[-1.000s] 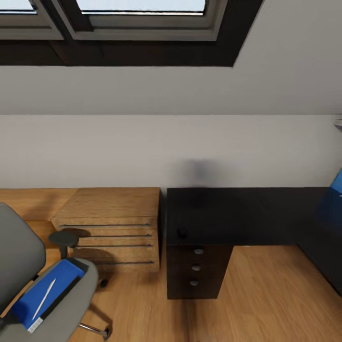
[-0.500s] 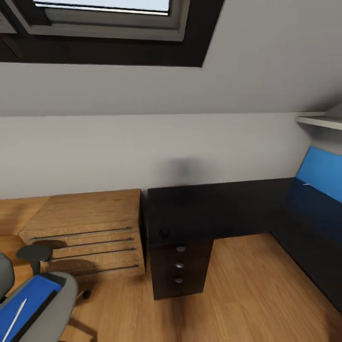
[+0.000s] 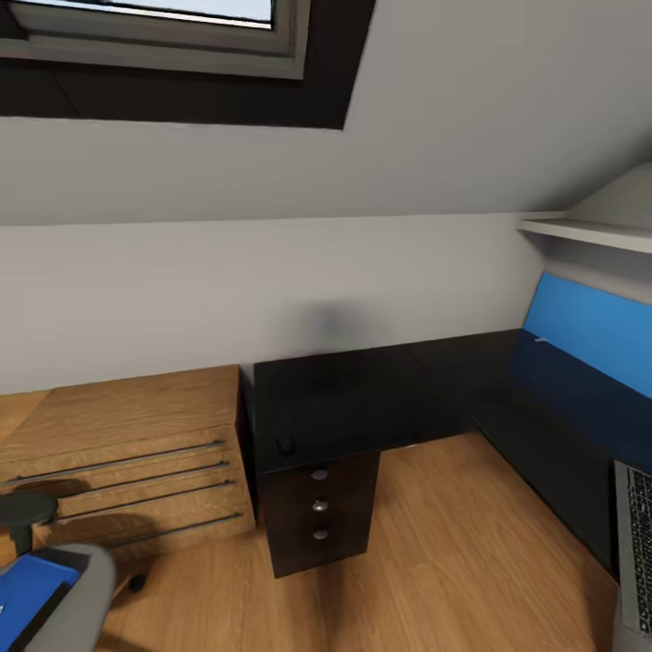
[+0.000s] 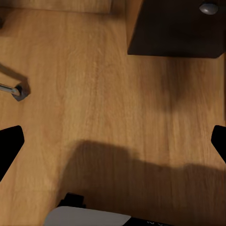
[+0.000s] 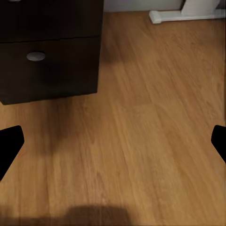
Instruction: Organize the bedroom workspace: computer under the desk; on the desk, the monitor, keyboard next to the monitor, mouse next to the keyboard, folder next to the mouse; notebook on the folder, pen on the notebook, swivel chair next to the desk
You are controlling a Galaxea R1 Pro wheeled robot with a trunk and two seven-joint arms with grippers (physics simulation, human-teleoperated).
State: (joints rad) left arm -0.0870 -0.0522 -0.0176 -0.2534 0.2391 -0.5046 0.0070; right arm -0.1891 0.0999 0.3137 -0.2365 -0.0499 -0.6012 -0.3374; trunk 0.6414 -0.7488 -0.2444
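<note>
While my left hand (image 4: 113, 141) and right hand (image 5: 113, 141) both hang spread wide and empty over the light wood floor (image 3: 453, 552), I log: black drawer pedestal (image 3: 317, 516) beneath glossy black tabletop (image 3: 353, 398); small dark mouse (image 3: 286, 445) near its front edge; oak drawers (image 3: 127, 453) just beside; blue folder (image 3: 23, 589) on swivel chair (image 3: 77, 602); keyboard (image 3: 638, 543) at right; skylight (image 3: 172, 36) above.

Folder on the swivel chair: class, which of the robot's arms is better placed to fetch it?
Probably the left: the folder lies on the swivel chair at the head view's lower left, the left arm's side, and the left wrist view shows its castor.
</note>
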